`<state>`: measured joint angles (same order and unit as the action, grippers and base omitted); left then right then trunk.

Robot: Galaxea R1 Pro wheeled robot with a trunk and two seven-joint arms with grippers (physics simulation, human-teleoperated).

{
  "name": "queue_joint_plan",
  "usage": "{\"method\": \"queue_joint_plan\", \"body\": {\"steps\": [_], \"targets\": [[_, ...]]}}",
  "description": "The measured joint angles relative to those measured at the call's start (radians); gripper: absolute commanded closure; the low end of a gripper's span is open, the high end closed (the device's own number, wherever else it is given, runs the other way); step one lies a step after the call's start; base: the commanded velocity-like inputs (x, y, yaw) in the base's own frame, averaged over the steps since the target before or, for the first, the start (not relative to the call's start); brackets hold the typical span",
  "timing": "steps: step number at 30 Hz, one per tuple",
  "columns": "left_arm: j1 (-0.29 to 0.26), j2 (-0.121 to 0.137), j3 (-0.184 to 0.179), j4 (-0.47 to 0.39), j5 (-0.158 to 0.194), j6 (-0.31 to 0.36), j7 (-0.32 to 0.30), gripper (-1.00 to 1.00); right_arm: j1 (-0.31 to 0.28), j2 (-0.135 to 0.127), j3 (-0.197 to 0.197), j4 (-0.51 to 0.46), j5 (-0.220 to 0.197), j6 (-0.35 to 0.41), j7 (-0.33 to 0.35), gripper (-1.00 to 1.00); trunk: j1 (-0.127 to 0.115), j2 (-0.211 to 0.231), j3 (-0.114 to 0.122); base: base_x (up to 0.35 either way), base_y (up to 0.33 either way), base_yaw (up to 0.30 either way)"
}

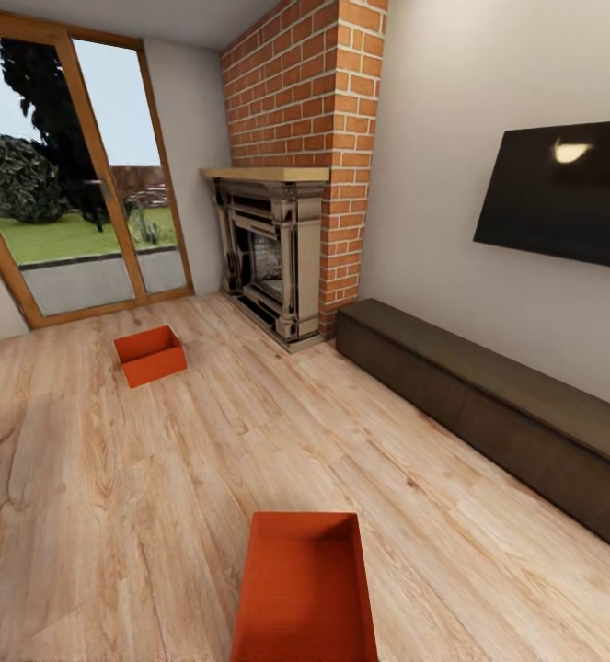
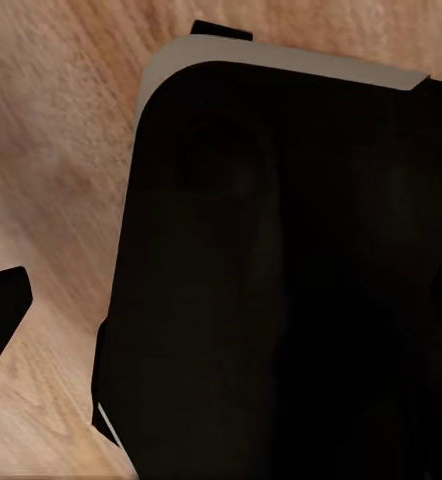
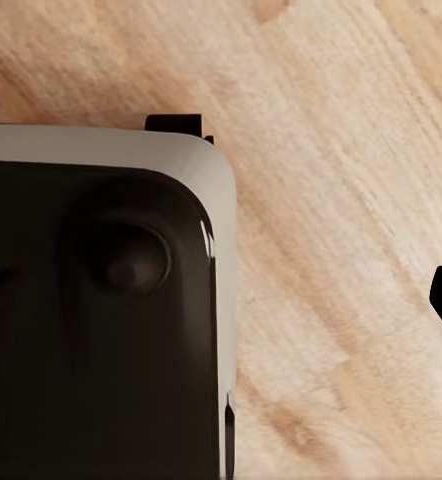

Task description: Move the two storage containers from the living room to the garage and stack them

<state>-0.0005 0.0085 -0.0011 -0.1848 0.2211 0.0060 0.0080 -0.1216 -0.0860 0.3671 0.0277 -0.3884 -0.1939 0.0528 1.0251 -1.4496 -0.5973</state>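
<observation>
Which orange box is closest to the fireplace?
The far storage container, the one by the glass doors. The other container sits much closer to the robot.

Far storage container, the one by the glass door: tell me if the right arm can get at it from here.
Probably not. The far storage container sits well across the wood floor near the glass door, with the near storage container much closer. The base would need to drive nearer first.

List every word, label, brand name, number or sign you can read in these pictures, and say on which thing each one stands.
None: no readable text on anything.
The two orange bins, near and far, are plain.
The TV is dark, showing a lamp reflection.
The brick fireplace and low cabinet have no marks.
</observation>
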Motion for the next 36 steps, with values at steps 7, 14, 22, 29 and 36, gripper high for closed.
{"method": "queue_joint_plan", "body": {"steps": [7,14,22,29,36], "targets": [[0.000,-0.001,0.000,0.000,0.000,0.000,-0.001,-1.00,0.000,0.000,0.001,0.000,0.000,0.001,0.000,-1.00,0.000,0.000,-0.011,0.000,0.000,0.000],[0.000,0.000,0.000,0.000,0.000,0.000,-0.001,-1.00,0.000,0.001,0.000,0.000,0.013,0.002,0.000,-1.00,0.000,0.000,-0.022,0.000,0.000,0.000],[0.000,-0.001,0.000,0.000,0.000,0.000,-0.001,-1.00,0.000,0.001,-0.004,0.000,0.041,0.001,0.000,-1.00,0.000,0.000,-0.035,0.000,0.000,0.000],[0.000,-0.001,0.000,0.000,0.000,0.000,-0.001,-1.00,0.000,0.001,-0.005,0.000,0.041,0.001,0.000,-1.00,0.000,0.000,-0.047,0.000,0.000,0.000],[0.000,-0.001,0.000,0.000,0.000,0.000,0.000,-1.00,0.000,0.001,-0.004,0.000,0.041,-0.001,0.000,-1.00,0.000,0.000,-0.058,0.000,0.000,0.000]]}}
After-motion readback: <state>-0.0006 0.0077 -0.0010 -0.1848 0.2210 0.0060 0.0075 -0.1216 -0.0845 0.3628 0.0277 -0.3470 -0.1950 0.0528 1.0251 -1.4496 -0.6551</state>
